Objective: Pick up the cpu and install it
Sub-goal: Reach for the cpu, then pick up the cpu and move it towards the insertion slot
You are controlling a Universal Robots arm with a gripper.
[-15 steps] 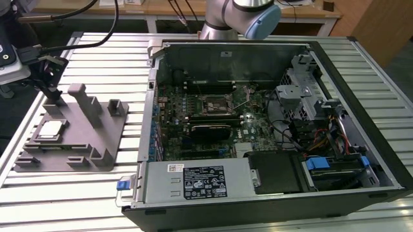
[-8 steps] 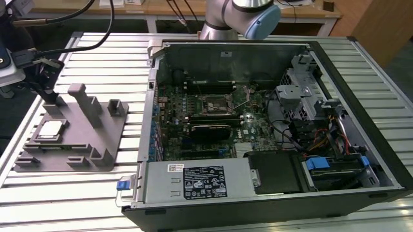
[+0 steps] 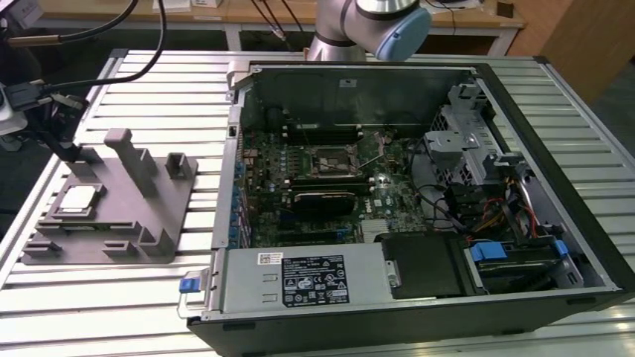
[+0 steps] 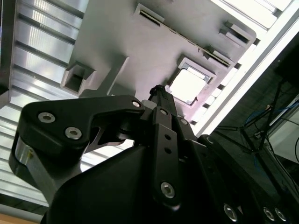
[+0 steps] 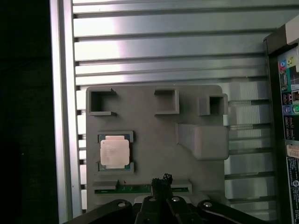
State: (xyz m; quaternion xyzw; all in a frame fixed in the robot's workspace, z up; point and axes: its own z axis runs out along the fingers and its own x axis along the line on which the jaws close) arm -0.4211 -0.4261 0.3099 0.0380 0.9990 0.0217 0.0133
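Slatted aluminium table (image 3: 100,297). Cpu (image 3: 79,199) in fixture tray (image 3: 124,223), 6 o'clock of gripper (image 3: 70,152) in exterior view, apart. Jaws pressed together, empty.

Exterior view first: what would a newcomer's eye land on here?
The big open computer case stands at the exterior view's right, its motherboard exposed. On the exterior view's left, the pale cpu sits in a grey fixture tray; in the first wrist view the gripper hangs near it, not touching.
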